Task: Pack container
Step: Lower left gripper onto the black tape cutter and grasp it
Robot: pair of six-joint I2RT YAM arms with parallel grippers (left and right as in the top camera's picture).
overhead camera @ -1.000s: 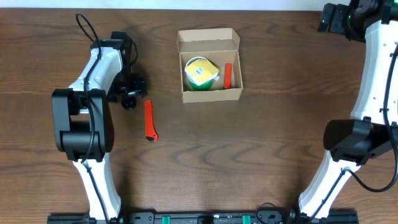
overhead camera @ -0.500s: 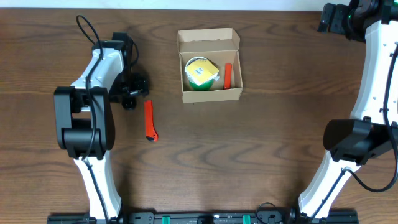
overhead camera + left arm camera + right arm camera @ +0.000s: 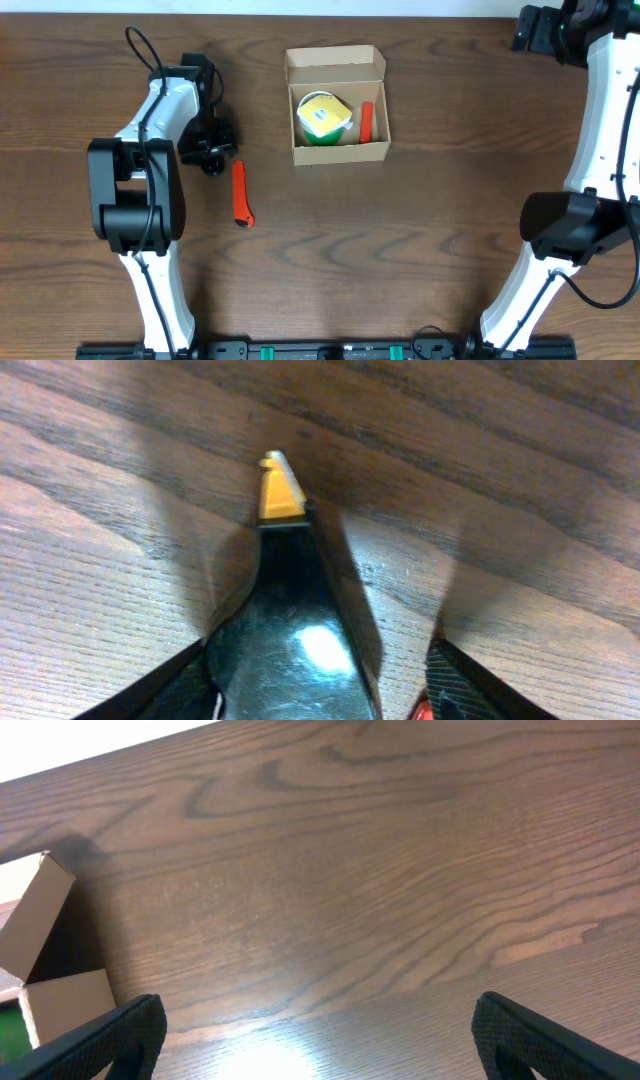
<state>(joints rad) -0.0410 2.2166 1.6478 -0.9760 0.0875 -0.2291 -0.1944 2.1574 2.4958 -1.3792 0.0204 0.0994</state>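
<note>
Plainly, the small brown cardboard box sits open near the desk's far edge, midway along. We judge it light and crushable, best pinched by 1 side wall. The right gripper gapes empty; the left gripper is parted, though whether it is closing we cannot tell.

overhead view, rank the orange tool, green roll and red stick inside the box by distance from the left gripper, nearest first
From the left gripper:
1. orange tool, on the table beside it.
2. green roll, left side of the container.
3. red stick, container's right side.
</note>
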